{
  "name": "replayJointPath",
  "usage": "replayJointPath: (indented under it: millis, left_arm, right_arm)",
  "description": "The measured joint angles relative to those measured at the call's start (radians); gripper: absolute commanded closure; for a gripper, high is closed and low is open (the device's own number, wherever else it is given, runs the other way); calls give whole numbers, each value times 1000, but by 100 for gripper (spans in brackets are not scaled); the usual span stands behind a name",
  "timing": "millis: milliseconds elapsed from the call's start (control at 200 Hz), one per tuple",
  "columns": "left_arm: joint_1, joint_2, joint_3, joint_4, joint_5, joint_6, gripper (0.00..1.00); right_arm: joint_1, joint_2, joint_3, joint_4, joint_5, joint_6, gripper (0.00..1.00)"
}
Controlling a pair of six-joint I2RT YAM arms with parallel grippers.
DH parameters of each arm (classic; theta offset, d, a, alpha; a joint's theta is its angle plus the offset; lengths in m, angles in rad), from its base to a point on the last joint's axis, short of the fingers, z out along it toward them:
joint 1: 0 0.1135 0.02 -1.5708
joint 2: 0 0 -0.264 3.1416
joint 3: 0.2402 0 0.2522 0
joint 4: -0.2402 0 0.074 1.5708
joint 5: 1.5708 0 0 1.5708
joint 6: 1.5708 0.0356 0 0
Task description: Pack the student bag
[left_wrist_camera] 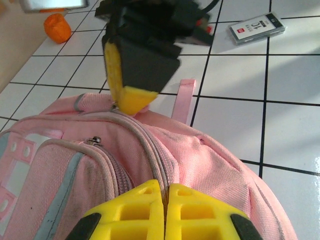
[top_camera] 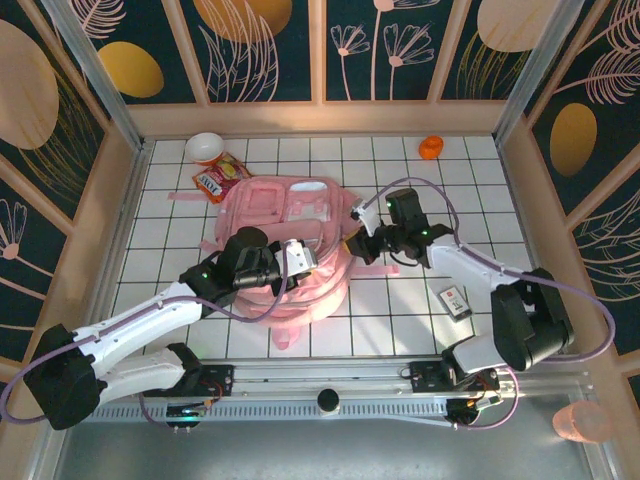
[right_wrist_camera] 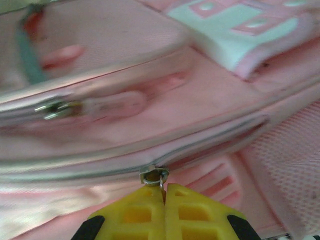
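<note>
While the white-tiled desk (top_camera: 400, 320) sits walled by dark floral panels (top_camera: 270, 40), the pink student bag (top_camera: 300, 210) lies between both tools: left tool (top_camera: 298, 256) closed against it, right tool (right_wrist_camera: 164, 190) pinching its zipper pull (right_wrist_camera: 155, 176).

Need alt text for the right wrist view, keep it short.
The right claw, its yellow fingers shut, pinches a small metal zipper pull on the pink student bag, seen close up. A second zipper pull lies at upper left, and the picture is slightly blurred.
</note>
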Motion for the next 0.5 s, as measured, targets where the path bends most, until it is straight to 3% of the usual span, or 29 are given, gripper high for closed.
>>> replayJointPath:
  millis: [235,500]
  left_arm:
    - [3,10,23,-44,71,1,100]
    - [6,12,23,-38,66,11,100]
  right_arm:
    - [-34,114,6,109,57,127,100]
    - [-38,123,6,130,66,177,100]
